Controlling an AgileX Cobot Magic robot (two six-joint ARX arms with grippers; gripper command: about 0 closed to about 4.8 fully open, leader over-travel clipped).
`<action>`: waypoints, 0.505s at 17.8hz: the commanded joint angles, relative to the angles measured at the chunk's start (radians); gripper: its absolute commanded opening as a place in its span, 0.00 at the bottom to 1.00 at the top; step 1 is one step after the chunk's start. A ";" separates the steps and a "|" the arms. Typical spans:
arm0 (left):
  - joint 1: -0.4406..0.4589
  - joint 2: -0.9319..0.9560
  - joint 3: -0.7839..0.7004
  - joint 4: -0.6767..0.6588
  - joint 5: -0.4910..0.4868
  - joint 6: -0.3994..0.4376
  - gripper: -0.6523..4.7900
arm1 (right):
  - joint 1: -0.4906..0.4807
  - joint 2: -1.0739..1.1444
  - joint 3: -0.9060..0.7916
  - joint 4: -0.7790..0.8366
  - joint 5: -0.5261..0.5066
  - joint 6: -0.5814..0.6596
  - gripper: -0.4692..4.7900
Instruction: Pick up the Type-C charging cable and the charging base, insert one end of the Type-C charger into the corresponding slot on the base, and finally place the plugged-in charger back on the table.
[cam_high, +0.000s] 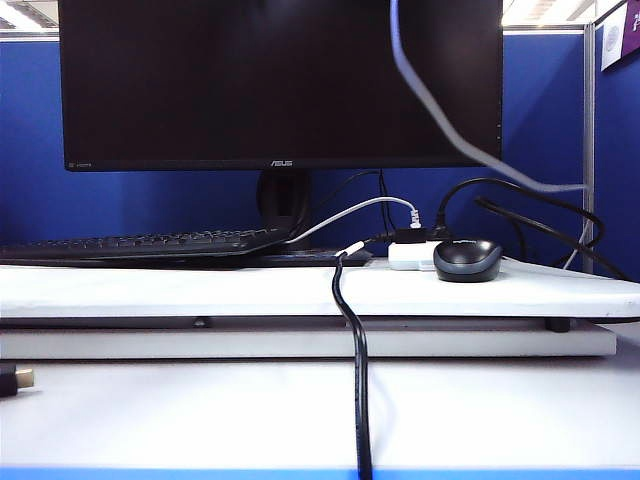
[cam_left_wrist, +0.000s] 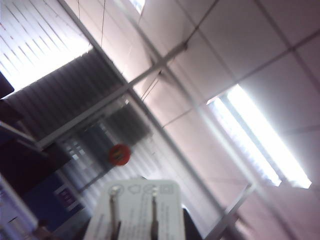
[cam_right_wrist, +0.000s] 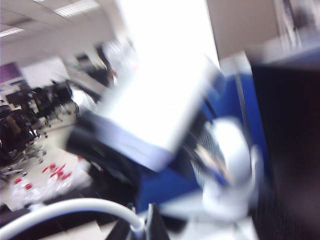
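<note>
On my left wrist camera, the left gripper is tilted up toward a tiled ceiling with strip lights, and the charging base sits between its fingers, pinched there, with two metal prongs and printed markings facing the lens. On my right wrist camera the picture is badly smeared; the right gripper has its dark fingertips pressed together on the Type-C charging cable, whose white cord arcs away from the tips. Its plug end I cannot make out. My exterior camera shows neither gripper, only the table carrying a black keyboard, a monitor, a dark mouse, a flatter white box with black plugs, and a thick black cable hanging over the front edge.
</note>
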 joint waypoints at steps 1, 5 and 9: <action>0.000 -0.010 0.005 0.019 -0.061 -0.114 0.11 | 0.002 -0.013 0.003 0.151 -0.045 -0.005 0.09; 0.000 -0.010 0.005 0.011 -0.128 -0.264 0.11 | 0.002 -0.017 0.002 0.426 -0.047 -0.006 0.09; 0.000 -0.010 0.005 0.011 -0.233 -0.318 0.11 | 0.004 -0.004 0.002 0.708 0.026 -0.006 0.09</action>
